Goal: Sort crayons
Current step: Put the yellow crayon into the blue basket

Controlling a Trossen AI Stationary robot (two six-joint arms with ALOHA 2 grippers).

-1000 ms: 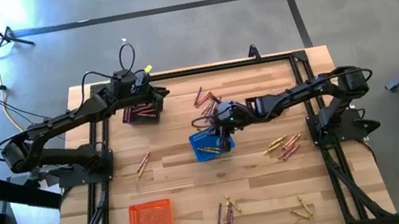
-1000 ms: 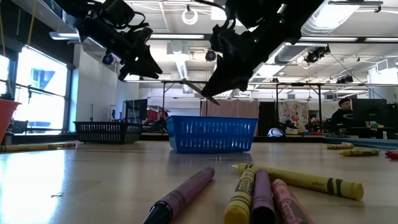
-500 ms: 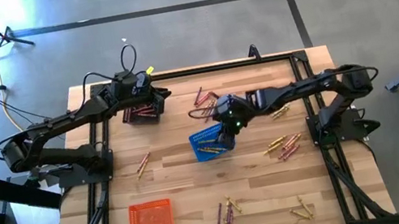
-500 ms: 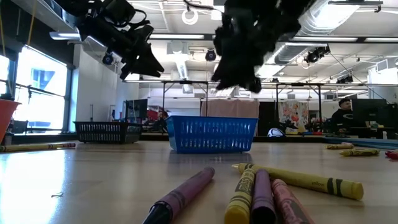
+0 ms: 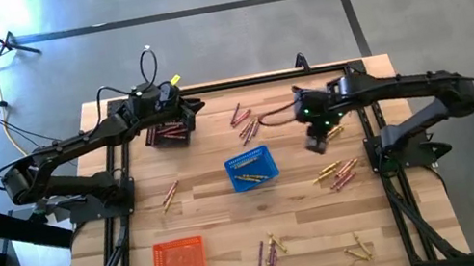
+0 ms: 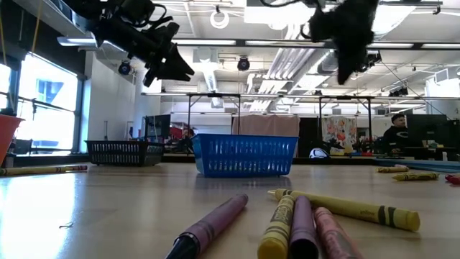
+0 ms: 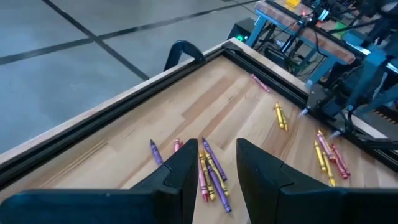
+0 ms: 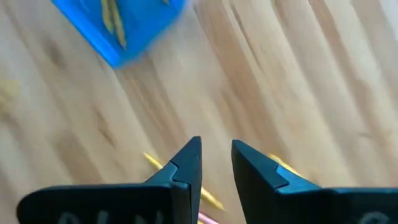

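The right gripper hangs above bare table right of the blue basket, its fingers parted by a narrow gap with nothing between them. Just beside it, farther from the basket, lies a yellow crayon. The left gripper hovers over the black basket, up-left of the blue basket; its fingers stand slightly apart, and nothing shows in the gap.

By my reading the sorting is partly done. The blue basket already holds a few yellow crayons, and the black basket holds some dark reddish ones. The orange basket, down-left of the blue one, looks empty.

Much is left on the table: a mixed cluster just above the blue basket, a group to its right, another pile below it, a few toward the lower right, and a pair to its left.
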